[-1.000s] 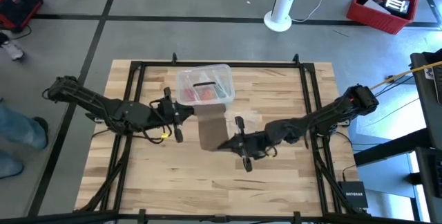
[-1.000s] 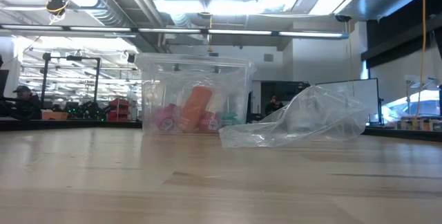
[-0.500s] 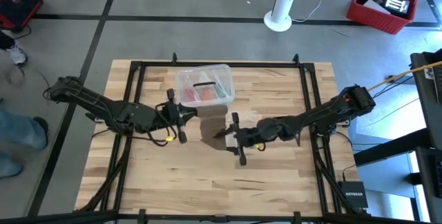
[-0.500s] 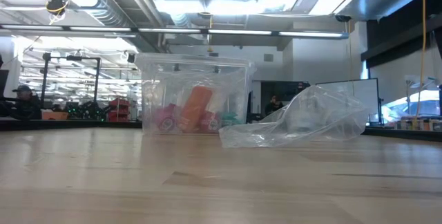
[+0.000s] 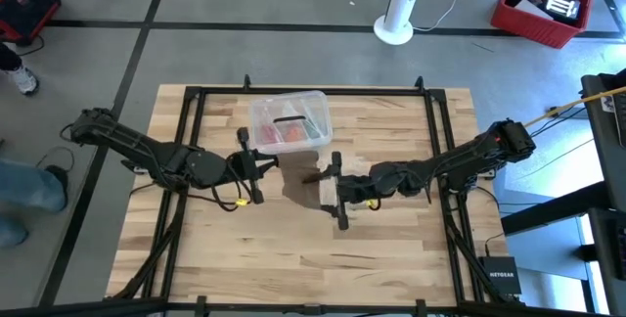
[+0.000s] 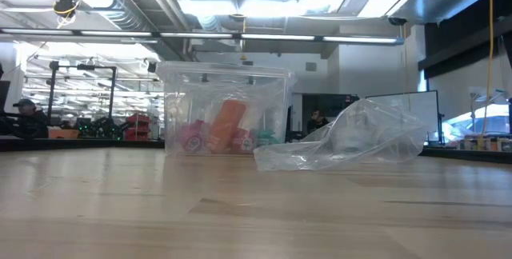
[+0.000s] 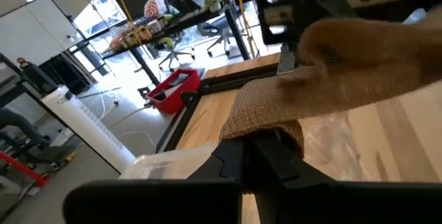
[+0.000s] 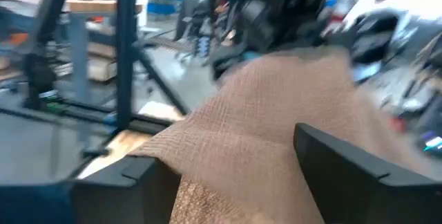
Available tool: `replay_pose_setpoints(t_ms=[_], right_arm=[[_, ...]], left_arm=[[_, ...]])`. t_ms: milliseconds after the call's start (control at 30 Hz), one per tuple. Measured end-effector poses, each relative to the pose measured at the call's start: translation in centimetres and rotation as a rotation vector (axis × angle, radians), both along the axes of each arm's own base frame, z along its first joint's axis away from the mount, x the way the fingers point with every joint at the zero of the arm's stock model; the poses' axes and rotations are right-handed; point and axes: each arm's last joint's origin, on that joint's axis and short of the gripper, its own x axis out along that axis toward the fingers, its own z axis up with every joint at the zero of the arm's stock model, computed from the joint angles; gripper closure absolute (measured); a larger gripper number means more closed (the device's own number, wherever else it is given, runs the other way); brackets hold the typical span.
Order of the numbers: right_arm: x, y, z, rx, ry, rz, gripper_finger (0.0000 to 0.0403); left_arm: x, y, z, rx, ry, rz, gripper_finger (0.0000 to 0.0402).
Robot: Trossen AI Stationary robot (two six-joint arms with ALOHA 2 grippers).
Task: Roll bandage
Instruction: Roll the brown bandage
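left claw (image 5: 256, 165): fingers together, clamped on 1 end of the bandage (image 5: 301, 175); left wrist view shows the woven tan edge (image 7: 266, 110) pinched between its 2 fingers
right claw (image 5: 335, 192): fingers apart, 1 on each side of the fabric (image 8: 255, 148) in the right wrist view; not pinching it
bandage: tan strip at the middle of the table (image 5: 391, 249), spanning between the 2 claws, just in front of the box; looks lifted off the wood in both wrist views
clear plastic box (image 5: 289, 121): toward the far edge of the table, red and orange items inside (image 6: 226, 127)
plastic bag (image 6: 352, 143): crinkled, clear, lying beside the box in the low view
low view: neither claw nor bandage in it
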Motion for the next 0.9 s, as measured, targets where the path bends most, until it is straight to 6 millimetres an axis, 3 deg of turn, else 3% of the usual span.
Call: replay_pose_setpoints(t_ms=[133, 367, 567, 700, 900], right_arm=[[0.1, 0.0, 0.4, -0.059, -0.067, -0.017, 0.0129], [0.6, 0.8, -2.3, -0.168, 0.089, 0.194, 0.0129], [0.8, 0.0, -2.0, -0.320, 0.079, -0.092, 0.0129], [0.7, -0.1, -0.8, -0.416, 0.017, -0.117, 0.0129], [0.1, 0.4, -1.8, -0.590, 0.301, -0.027, 0.0129]], left_arm=[[0.0, 0.0, 0.0, 0.001, 0.000, 0.000, 0.0402], [-0.1, 0.3, -0.1, 0.010, 0.011, 0.057, 0.0402], [0.0, 0.3, -0.1, 0.006, 0.010, 0.051, 0.0402], [0.0, 0.3, -0.2, -0.004, 0.014, 0.040, 0.0402], [-0.1, 0.3, -0.3, -0.016, 0.019, 0.037, 0.0402]])
